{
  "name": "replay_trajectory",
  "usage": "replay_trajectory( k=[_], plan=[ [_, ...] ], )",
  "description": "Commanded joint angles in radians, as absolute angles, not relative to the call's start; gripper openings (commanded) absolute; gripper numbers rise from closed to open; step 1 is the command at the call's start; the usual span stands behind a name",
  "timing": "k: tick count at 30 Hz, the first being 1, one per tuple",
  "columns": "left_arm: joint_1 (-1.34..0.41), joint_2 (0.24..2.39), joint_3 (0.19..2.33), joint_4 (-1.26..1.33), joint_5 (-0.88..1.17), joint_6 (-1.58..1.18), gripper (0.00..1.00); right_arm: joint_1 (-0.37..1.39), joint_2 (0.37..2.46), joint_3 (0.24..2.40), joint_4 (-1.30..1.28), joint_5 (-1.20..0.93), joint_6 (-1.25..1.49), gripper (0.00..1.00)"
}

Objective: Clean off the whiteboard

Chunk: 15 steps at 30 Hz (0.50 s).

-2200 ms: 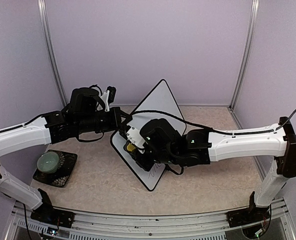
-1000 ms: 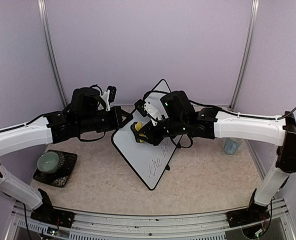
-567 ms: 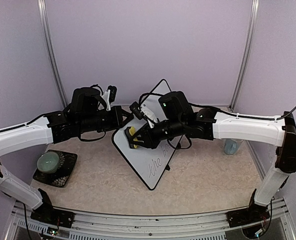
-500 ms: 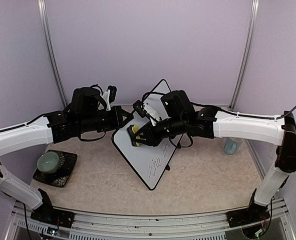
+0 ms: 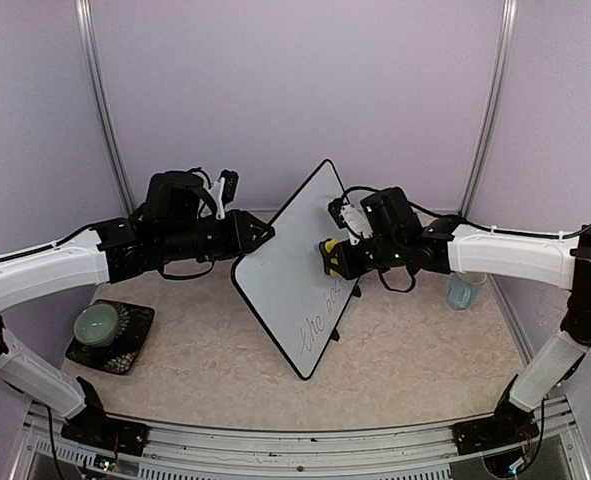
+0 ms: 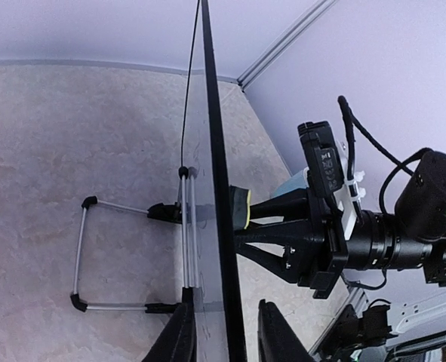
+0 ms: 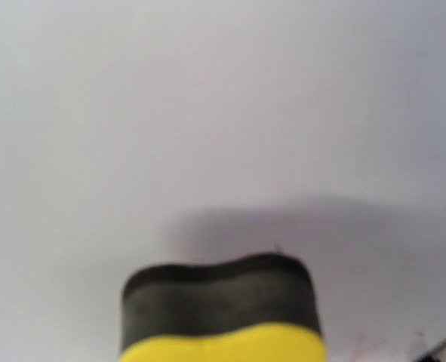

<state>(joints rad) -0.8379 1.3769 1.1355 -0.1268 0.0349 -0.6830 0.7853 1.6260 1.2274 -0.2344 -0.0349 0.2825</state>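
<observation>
Beige table (image 5: 405,350), purple walls. Green bowl (image 5: 99,322) far left, blue cup (image 5: 462,292) half-hidden behind right arm. Whiteboard (image 5: 285,270) center, tilted, writing (image 5: 315,325) low. Right gripper (image 5: 335,260) clamps sponge (image 7: 223,317), seemingly touching board. Left gripper (image 6: 224,337) straddles board edge; can't tell if clamped.

Top view: bright, even, diffuse light. No glare on the whiteboard (image 5: 290,280), only faint soft shadows on the table (image 5: 405,350). Side posts (image 5: 101,100) lean inward toward the bottom, which is wide-angle skew. Left wrist view: well lit, sharp along the board's edge and wire stand (image 6: 186,226). Right wrist view: too close and out of focus. The sponge (image 7: 219,309) is blurred and throws a soft grey shadow on the board just above it.
</observation>
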Motion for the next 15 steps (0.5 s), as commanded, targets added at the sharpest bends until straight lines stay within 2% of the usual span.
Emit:
replay_trajectory(
  k=[1,9,15],
  plan=[
    [-0.83,1.374,1.179,-0.159,0.069,-0.67,0.32,0.794,1.57,1.166,-0.212,0.036,0.297,0.0],
    [-0.807,1.311,1.181,-0.18,0.051,-0.676,0.49,0.795,1.536,1.12,-0.181,0.075,0.299,0.0],
    [-0.82,1.221,1.123,-0.165,0.029,-0.713,0.6,0.79,1.544,1.133,-0.193,0.283,0.312,0.0]
  ],
)
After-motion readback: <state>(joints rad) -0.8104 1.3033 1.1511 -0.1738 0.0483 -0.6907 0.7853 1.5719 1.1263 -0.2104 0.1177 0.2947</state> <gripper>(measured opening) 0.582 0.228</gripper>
